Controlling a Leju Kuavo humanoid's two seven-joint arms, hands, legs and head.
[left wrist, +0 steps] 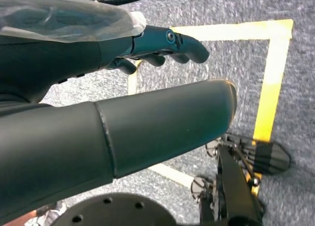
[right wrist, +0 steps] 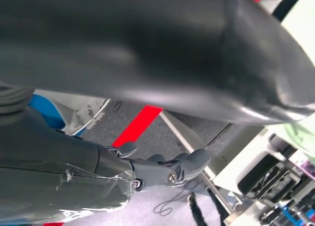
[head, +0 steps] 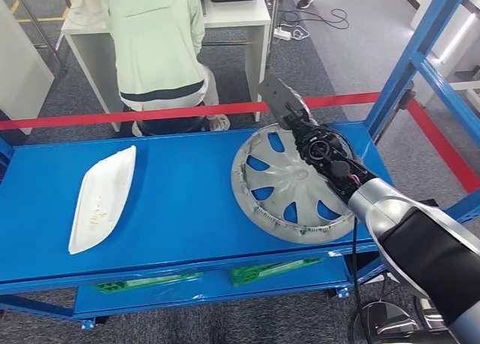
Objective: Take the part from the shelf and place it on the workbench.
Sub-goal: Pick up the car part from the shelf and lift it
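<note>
Grey carpet [head: 362, 37], white desk [head: 238, 18]

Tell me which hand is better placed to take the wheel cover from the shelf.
The right hand: it reaches over the silver wheel cover on the blue shelf. The left hand hangs over the floor.

Light: the scene was bright and even, lit from overhead, with soft sheen on the blue shelf [head: 181, 201].
Shadows: faint and short.
Glare: highlights lay on the silver wheel cover [head: 283, 186].
Focus: the head view was sharp; the thick grey thumb [right wrist: 156, 48] in the right wrist view was badly blurred.
</note>
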